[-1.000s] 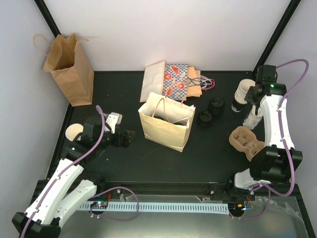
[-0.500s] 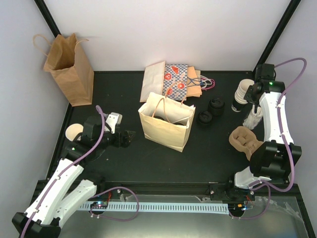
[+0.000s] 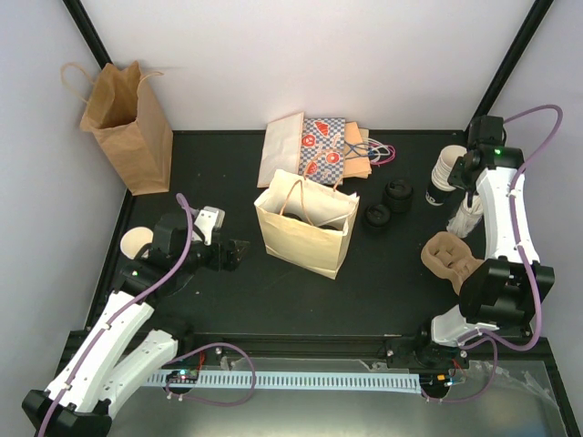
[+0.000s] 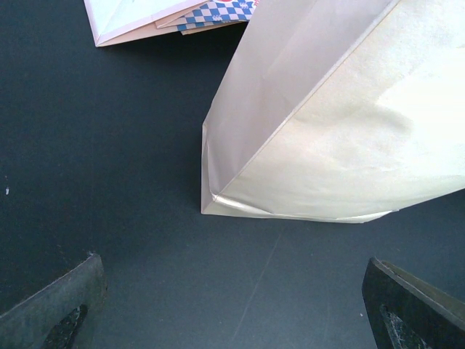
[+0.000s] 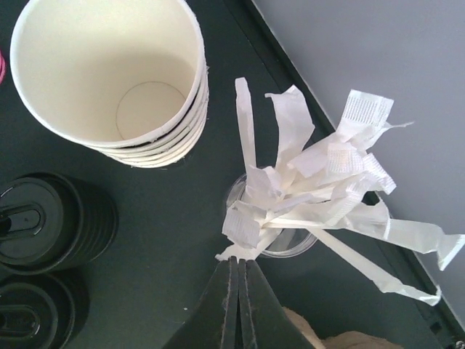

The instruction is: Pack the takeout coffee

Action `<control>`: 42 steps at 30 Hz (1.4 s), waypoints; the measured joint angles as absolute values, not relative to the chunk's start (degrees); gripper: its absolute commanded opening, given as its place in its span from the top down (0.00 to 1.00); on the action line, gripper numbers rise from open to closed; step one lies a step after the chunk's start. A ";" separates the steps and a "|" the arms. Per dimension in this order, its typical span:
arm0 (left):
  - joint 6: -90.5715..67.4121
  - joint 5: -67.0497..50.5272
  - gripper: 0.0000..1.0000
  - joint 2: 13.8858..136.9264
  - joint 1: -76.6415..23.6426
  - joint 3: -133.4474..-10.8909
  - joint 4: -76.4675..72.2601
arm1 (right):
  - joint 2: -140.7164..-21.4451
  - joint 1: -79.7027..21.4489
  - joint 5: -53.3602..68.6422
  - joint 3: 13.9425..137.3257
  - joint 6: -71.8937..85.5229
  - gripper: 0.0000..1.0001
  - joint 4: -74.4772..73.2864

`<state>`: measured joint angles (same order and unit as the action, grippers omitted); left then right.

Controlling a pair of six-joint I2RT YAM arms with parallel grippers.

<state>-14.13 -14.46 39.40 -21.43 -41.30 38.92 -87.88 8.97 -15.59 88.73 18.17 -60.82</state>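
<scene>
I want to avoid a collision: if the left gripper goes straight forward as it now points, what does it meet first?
Most likely the cream paper bag: its lower wall stands ahead of the open left gripper, with only table surface between. The depth is unclear.

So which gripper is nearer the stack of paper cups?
Right. The right gripper is beside the cup stack, at the wrapped sticks; the left gripper is across the table by the cream bag.
</scene>
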 measured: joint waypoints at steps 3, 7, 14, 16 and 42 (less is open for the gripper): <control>-14.13 -14.46 0.01 39.40 -21.43 -41.30 38.89 | -87.88 8.69 -16.10 89.36 18.00 0.99 -61.47; -14.13 -14.46 0.01 39.40 -21.45 -41.30 38.92 | -87.74 8.38 -16.71 90.19 17.93 0.99 -62.72; -14.13 -14.46 0.01 39.40 -21.43 -41.30 38.89 | -85.73 8.38 -17.17 91.22 17.65 0.65 -63.66; -14.13 -14.46 0.01 39.40 -21.43 -41.30 38.89 | -85.67 8.36 -17.08 91.74 17.28 0.65 -63.77; -14.13 -14.57 0.01 39.88 -21.45 -41.30 38.89 | -91.15 7.35 -18.20 92.23 18.09 0.74 -63.59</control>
<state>-14.13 -14.57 39.88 -21.45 -41.30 38.89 -91.15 7.35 -18.20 92.23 18.09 -63.59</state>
